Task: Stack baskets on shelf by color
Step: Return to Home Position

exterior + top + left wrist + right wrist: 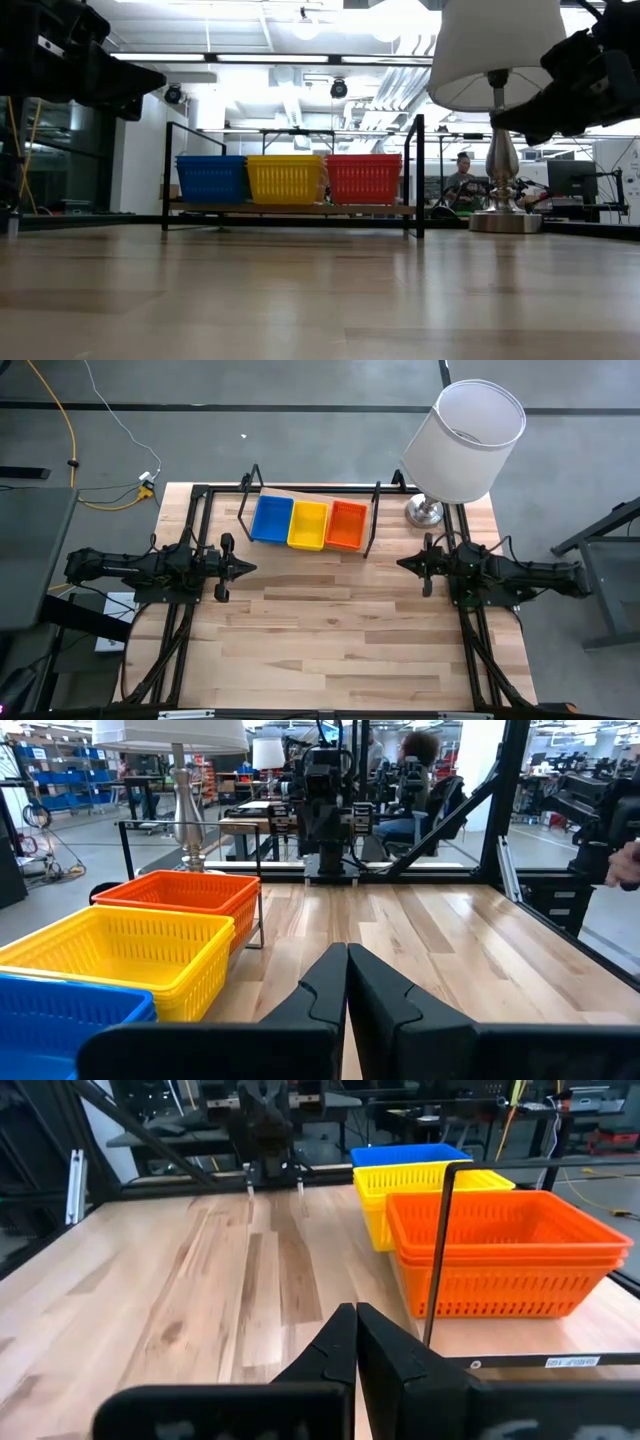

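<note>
Blue baskets [271, 519], yellow baskets [308, 525] and orange-red baskets [346, 526] stand in three nested stacks side by side on the shelf [372, 530], a light-wood board in a black wire frame at the table's far side. The low view shows the blue [212, 179], yellow [285, 179] and orange-red [363, 178] stacks resting by their bottoms on the board. My left gripper [248, 568] hovers shut over the table's left part, near of the shelf. My right gripper [402, 563] hovers shut over the right part, facing it.
A table lamp with a white shade [465, 438] and metal base [424, 512] stands at the far right corner, right of the shelf. Bare wooden tabletop [330, 640] stretches between and near of the arms. A person sits in the room beyond [462, 182].
</note>
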